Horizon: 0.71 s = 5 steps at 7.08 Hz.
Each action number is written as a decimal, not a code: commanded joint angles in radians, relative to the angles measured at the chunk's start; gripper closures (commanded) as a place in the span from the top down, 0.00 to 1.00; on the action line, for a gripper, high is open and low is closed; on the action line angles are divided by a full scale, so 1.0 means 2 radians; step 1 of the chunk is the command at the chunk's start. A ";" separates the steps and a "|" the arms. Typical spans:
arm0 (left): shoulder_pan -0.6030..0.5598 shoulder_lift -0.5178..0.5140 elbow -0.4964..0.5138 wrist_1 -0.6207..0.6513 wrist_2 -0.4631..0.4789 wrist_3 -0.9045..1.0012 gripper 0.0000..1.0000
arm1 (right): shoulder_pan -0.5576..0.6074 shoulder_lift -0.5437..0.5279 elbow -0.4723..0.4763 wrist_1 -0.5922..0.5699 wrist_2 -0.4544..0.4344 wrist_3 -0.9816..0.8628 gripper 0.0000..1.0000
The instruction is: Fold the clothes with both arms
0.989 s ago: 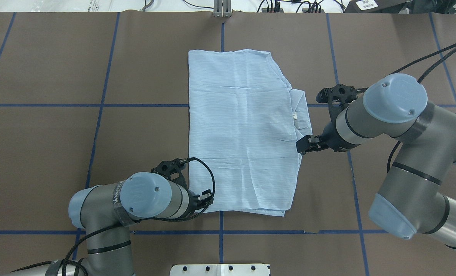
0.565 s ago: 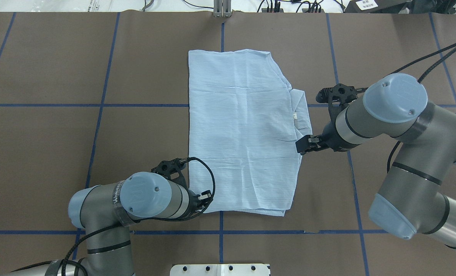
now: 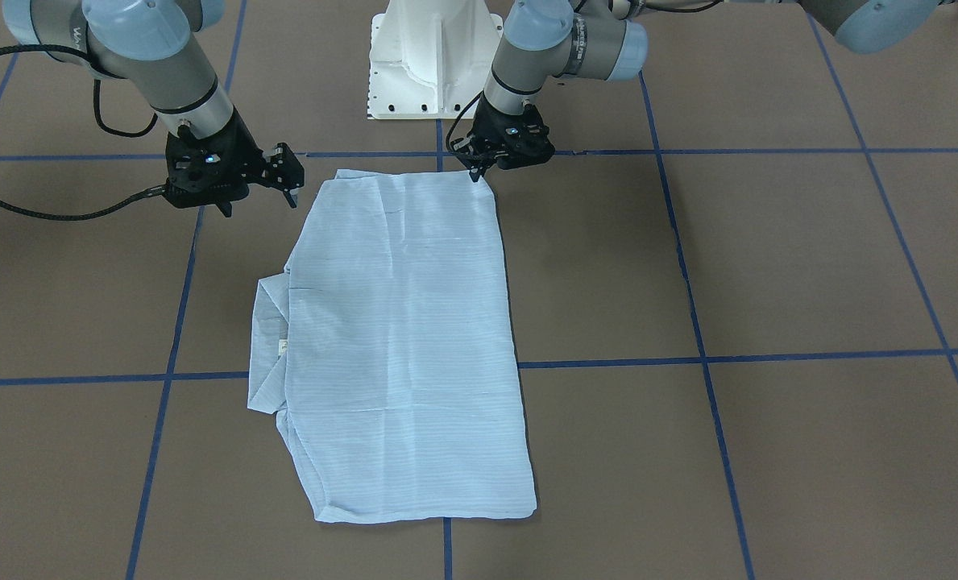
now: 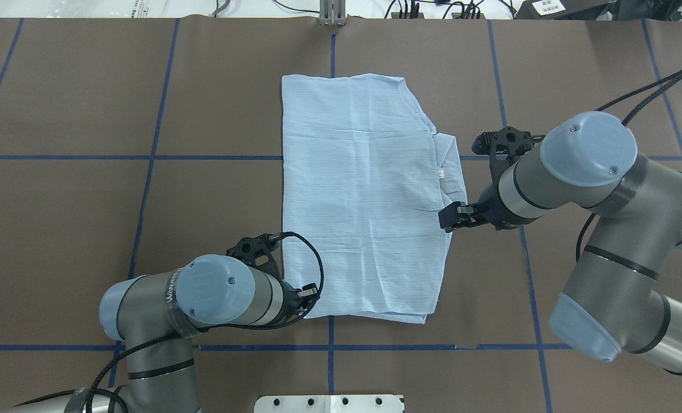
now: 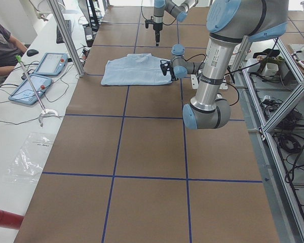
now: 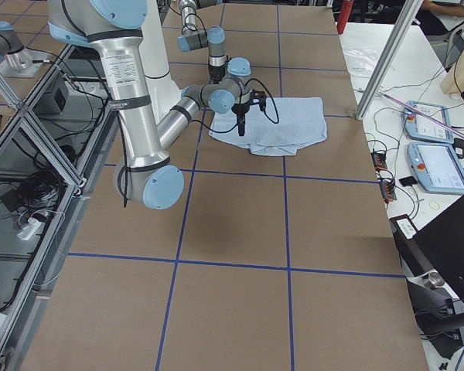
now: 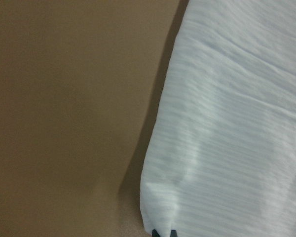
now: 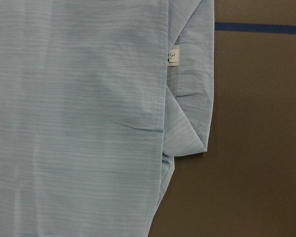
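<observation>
I am judging the side folds done and a halving fold left: the thin pale-blue striped shirt [image 4: 363, 195] is lying as a flat rectangle on the brown desk [image 4: 203, 115]; my left pincer [image 3: 476, 171] is pinching its robot-side corner; my right pincer [image 3: 258, 205] is hovering spread just beside the collar-side edge.

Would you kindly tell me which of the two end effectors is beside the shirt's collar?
The right end effector, beside the collar and its label; the left end effector is at a plain shirt corner.
</observation>
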 commanded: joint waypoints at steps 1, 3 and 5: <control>0.000 -0.005 -0.004 0.000 -0.001 0.000 0.00 | -0.023 0.018 0.000 0.000 -0.006 0.124 1.00; 0.000 -0.005 -0.004 0.000 0.000 0.000 0.00 | -0.089 0.045 -0.004 -0.003 -0.085 0.297 1.00; -0.001 -0.005 -0.004 0.000 0.000 0.000 0.00 | -0.156 0.054 -0.027 -0.009 -0.164 0.407 1.00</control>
